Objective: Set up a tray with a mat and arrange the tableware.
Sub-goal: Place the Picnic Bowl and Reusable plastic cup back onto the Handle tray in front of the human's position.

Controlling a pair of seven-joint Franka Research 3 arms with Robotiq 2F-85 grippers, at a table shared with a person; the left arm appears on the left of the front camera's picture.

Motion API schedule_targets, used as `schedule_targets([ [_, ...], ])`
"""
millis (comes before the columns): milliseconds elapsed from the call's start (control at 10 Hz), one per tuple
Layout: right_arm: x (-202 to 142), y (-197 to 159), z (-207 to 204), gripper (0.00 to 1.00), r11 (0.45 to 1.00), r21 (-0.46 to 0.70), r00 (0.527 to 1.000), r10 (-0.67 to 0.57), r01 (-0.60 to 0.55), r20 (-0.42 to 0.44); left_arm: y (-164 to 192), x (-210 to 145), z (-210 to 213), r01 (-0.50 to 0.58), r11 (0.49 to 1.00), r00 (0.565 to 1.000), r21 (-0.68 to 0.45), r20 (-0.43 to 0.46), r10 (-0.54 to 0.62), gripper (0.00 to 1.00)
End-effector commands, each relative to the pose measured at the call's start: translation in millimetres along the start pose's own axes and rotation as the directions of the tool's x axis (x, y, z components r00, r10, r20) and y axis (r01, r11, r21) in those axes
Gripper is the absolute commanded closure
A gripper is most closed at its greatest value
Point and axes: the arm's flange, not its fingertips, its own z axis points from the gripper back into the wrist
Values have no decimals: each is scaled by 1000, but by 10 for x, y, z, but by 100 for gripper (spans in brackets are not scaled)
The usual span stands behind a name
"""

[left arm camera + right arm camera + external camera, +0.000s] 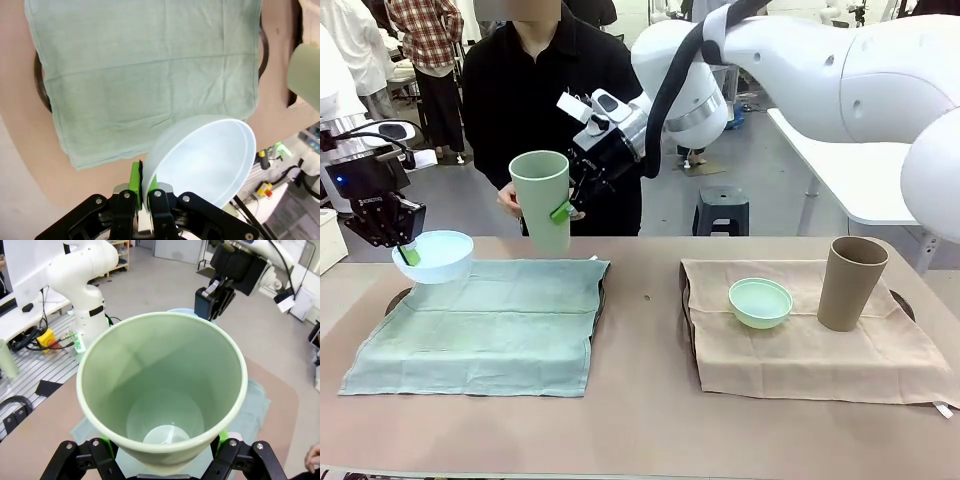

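Note:
My left gripper [406,246] [142,184] is shut on the rim of the pale blue bowl [434,256] [205,160]. It holds the bowl tilted just above the far left corner of the green mat [480,322] [145,75]. That mat lies over a dark tray [603,296] [39,82]. My right gripper [566,208] [161,452] reaches across the middle, shut on the light green cup [542,200] [160,390], upright in the air over the mat's far edge. A person's hand [508,201] is well behind the cup, clear of it.
On the right, a tan mat [820,350] carries a mint green bowl [760,302] and a brown-tan cup [850,283], both upright. The person stands close behind the table's far edge. A white box [328,240] sits at the far left.

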Motion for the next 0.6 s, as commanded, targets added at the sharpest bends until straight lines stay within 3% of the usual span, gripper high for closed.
schedule_targets([
  [0, -90, -10, -50, 15, 1000, 7, 1000, -4, 4, 6, 89, 94, -19, 5, 1000, 998, 15, 55, -6, 95],
  [300, -371, -97, -355, 15, 998, 54, 1000, -25, 24, 15, 239, 188, -374, -26, 999, 981, 19, 193, 22, 95],
  [500, -475, -129, -472, 15, 998, 66, 1000, -5, 4, 15, 226, 225, -601, 9, 1000, 981, 24, 194, -14, 95],
])
